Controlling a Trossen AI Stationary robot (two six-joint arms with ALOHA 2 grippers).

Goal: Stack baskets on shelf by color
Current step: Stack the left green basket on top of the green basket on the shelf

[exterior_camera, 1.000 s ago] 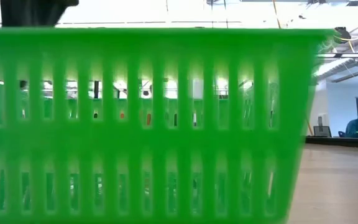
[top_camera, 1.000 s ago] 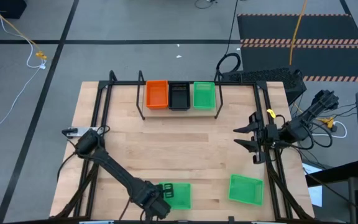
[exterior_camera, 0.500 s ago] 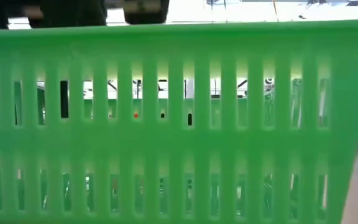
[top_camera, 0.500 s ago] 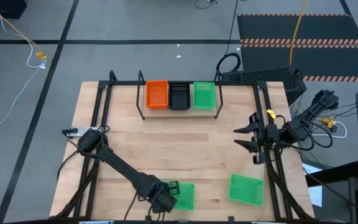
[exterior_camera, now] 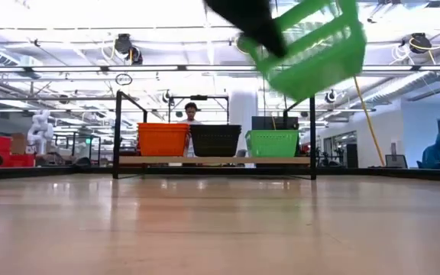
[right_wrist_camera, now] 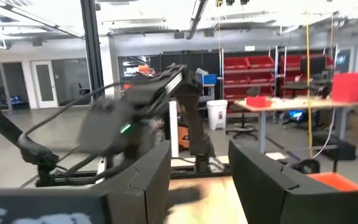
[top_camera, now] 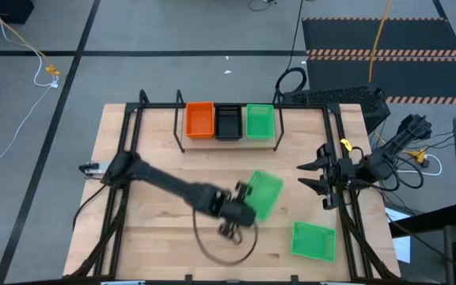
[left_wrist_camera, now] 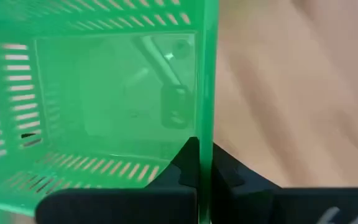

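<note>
Above the table (top_camera: pixel 165 162), left gripper (top_camera: pixel 244 202) pinches a green basket (top_camera: pixel 263 192) wall.

Three bright green perforated plastic baskets (top_camera: pixel 260 121) (top_camera: pixel 261 193) (top_camera: pixel 313 241), one orange perforated plastic basket (top_camera: pixel 199 119), one black perforated plastic basket (top_camera: pixel 229 121), one black metal-rod shelf (top_camera: pixel 182 140).

Seen level across the wooden counter (exterior_camera: pixel 220 229), a black rod shelf (exterior_camera: pixel 118 134) stands at the far side holding an orange basket (exterior_camera: pixel 163 139), a black basket (exterior_camera: pixel 215 140) and a green basket (exterior_camera: pixel 272 143) side by side. Above them, a second green basket (exterior_camera: pixel 312 46) hangs tilted in the air, held at its edge by a dark pincer (exterior_camera: pixel 252 23). A person (exterior_camera: pixel 192 111) shows behind the shelf.
</note>
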